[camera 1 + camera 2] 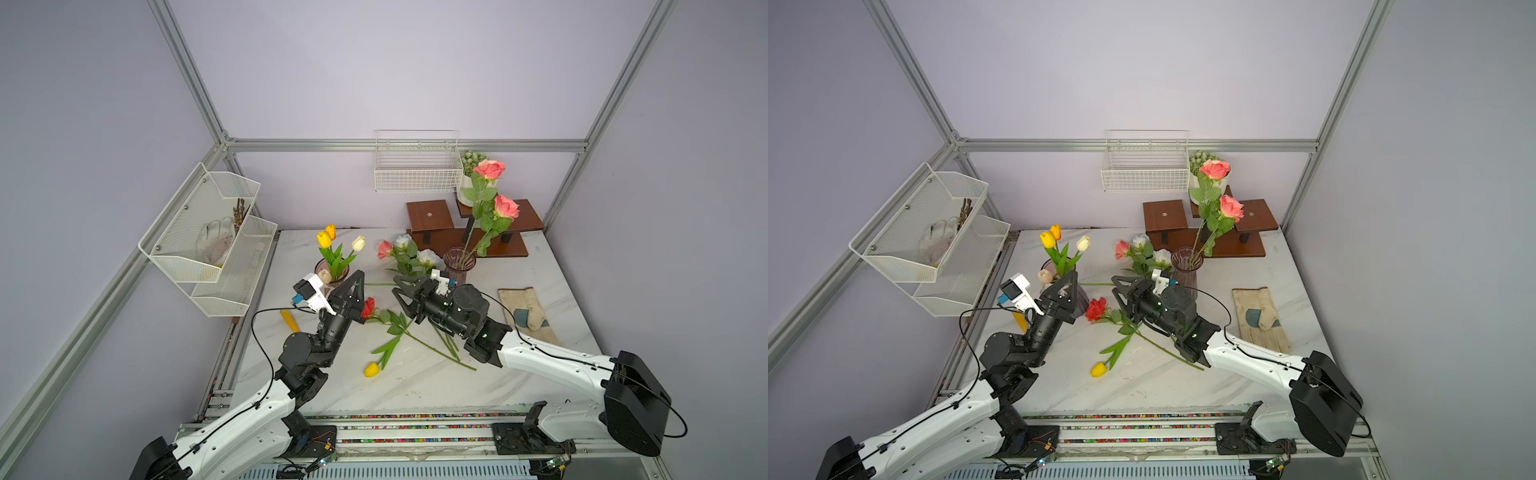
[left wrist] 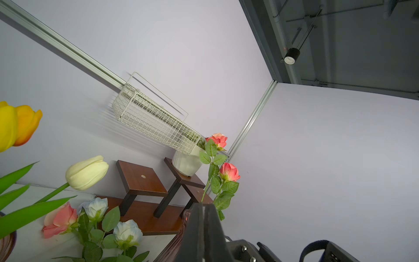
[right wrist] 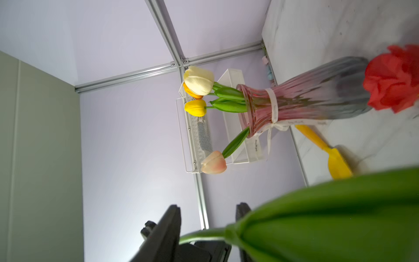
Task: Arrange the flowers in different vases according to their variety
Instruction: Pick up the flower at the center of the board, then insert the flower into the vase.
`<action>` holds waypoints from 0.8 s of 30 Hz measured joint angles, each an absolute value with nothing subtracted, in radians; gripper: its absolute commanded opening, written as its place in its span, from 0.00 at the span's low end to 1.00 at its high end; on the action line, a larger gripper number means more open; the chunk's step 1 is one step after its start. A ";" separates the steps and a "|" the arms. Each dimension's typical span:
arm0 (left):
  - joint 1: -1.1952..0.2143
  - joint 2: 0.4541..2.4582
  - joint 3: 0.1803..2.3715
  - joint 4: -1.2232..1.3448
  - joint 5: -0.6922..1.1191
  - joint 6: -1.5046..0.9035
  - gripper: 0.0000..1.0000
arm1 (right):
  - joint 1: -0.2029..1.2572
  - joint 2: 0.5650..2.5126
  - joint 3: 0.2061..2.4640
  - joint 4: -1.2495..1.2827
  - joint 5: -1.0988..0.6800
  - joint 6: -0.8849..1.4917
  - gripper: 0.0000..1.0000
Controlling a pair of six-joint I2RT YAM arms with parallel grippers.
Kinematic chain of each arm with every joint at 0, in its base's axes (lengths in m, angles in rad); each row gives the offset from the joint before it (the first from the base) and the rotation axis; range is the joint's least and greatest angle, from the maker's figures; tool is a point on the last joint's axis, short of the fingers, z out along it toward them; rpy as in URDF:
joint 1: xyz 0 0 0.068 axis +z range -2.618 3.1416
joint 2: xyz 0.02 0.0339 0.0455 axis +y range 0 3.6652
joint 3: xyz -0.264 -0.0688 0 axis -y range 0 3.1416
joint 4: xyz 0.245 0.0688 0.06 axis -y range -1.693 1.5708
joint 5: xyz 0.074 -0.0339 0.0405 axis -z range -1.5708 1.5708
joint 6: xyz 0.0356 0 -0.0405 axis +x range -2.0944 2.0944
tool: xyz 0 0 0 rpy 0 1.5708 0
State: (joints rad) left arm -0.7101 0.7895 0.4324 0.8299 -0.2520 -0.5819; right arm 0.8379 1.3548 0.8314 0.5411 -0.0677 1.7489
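Marble-look tabletop [image 1: 415, 386] between lavender walls carries a sorting job that looks about half done. A green stem [image 3: 204, 233] with a broad, smooth leaf crosses the gap of the right tool [image 3: 208, 206]. The jaws stand part-open, much wider than the stem, so no grip shows. It is probably the stem of a tulip whose head is hidden by this tool in both top views.

The tool faces the ribbon-necked vase [image 1: 332, 272], where yellow, orange, cream and pale pink tulips stand, so that vase is likely the target. The left tool [image 1: 358, 275] hangs just beside that vase, jaws pressed together on the end of the green stem. Close behind the right tool, the slim vase [image 1: 459, 262] holds two pink roses [image 1: 490, 169]. A red rose [image 1: 368, 307] and a bunch of pink and white roses [image 1: 405, 251] lie unsorted.
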 measured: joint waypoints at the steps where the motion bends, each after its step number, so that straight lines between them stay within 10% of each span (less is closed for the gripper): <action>1: -0.710 0.777 0.422 0.833 -0.255 -0.582 0.00 | 0.838 1.359 0.834 0.549 -0.064 1.753 0.13; 3: -0.710 0.755 0.403 0.828 -0.263 -0.582 0.04 | 0.838 1.370 0.843 0.564 -0.056 1.763 0.00; 6: -0.710 0.726 0.394 0.783 -0.276 -0.578 0.64 | 0.838 1.386 0.867 0.588 -0.040 1.758 0.00; 9: -0.710 0.650 0.400 0.648 -0.290 -0.574 0.93 | 0.838 1.406 0.907 0.574 -0.023 1.705 0.00; 24: -0.714 0.256 0.694 -0.432 -0.504 -0.647 1.00 | 0.839 1.596 1.452 0.321 0.090 1.053 0.00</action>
